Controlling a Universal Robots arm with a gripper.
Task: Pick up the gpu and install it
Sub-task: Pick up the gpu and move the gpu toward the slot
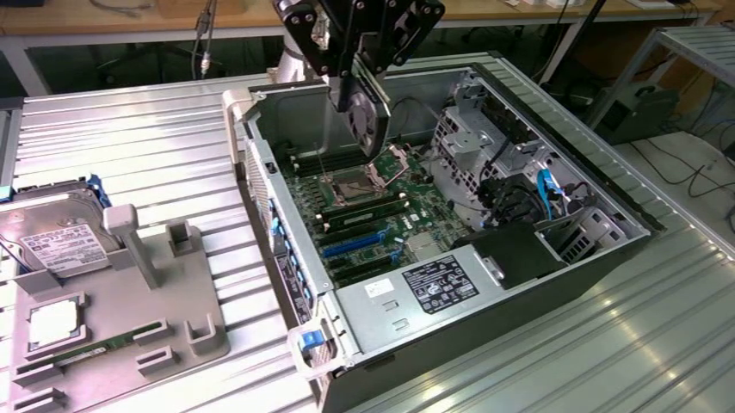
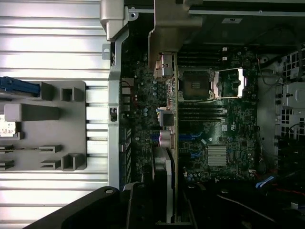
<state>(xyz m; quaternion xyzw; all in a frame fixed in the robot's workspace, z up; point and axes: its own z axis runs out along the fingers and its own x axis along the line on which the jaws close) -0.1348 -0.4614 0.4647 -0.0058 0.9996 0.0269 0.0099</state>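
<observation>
The end effector (image 1: 358, 77) pinches the gpu (image 1: 370, 129) by its upper edge, so the card hangs on edge with its round fan face turned towards the exterior camera. That leaves the lower edge free to meet a slot. It hangs inside the open top of the computer case (image 1: 580, 163), clear above the motherboard (image 1: 379, 215) and roughly over the processor socket (image 1: 348, 182). It is not over the blue expansion slots (image 1: 348, 248), which lie nearer the camera, so I judge the card lifted and carried in but not yet seated. In the wrist view the gpu (image 2: 167, 157) shows as a thin strip running across the board, its silvery end bracket (image 2: 167, 28) at the far end. The case lies on its side on the ribbed metal counter (image 1: 138, 138), presenting the board face-up for a downward insertion. Beside it, the grey parts fixture (image 1: 172, 318) holds the hard drive (image 1: 52, 237) and the green memory stick (image 1: 86, 351).
</observation>
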